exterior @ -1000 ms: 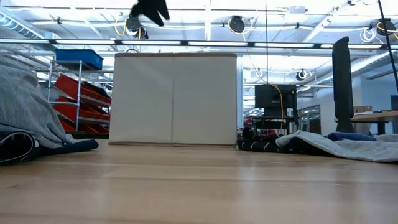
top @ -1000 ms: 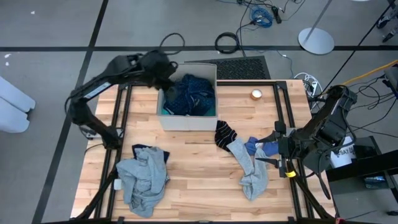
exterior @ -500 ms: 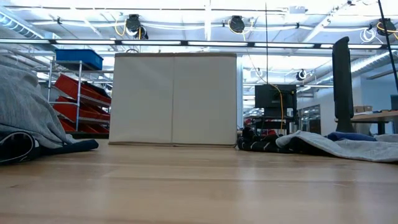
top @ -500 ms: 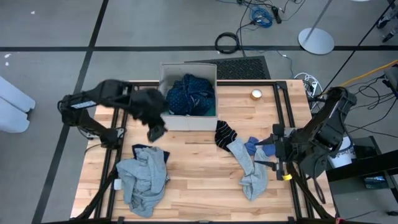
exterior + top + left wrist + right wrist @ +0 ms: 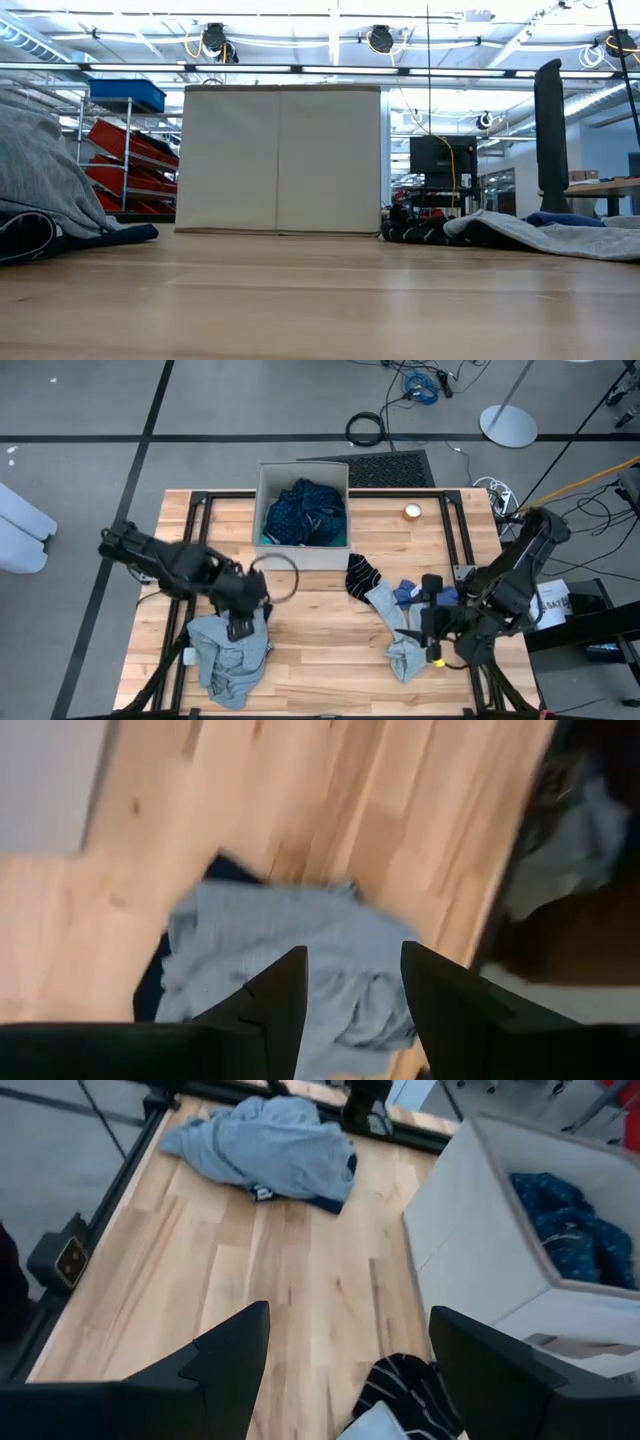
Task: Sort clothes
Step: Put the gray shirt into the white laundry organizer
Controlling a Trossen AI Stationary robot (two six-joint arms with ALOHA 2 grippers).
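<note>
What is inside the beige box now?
Inside the box lies a navy dotted garment, with a turquoise edge beside it. Anything under them is covered.

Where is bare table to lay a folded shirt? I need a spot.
Bare wood lies between the grey pile and the grey garment, in front of the beige box. The far right corner holds only a small round object. Crowded: around the striped sock.
</note>
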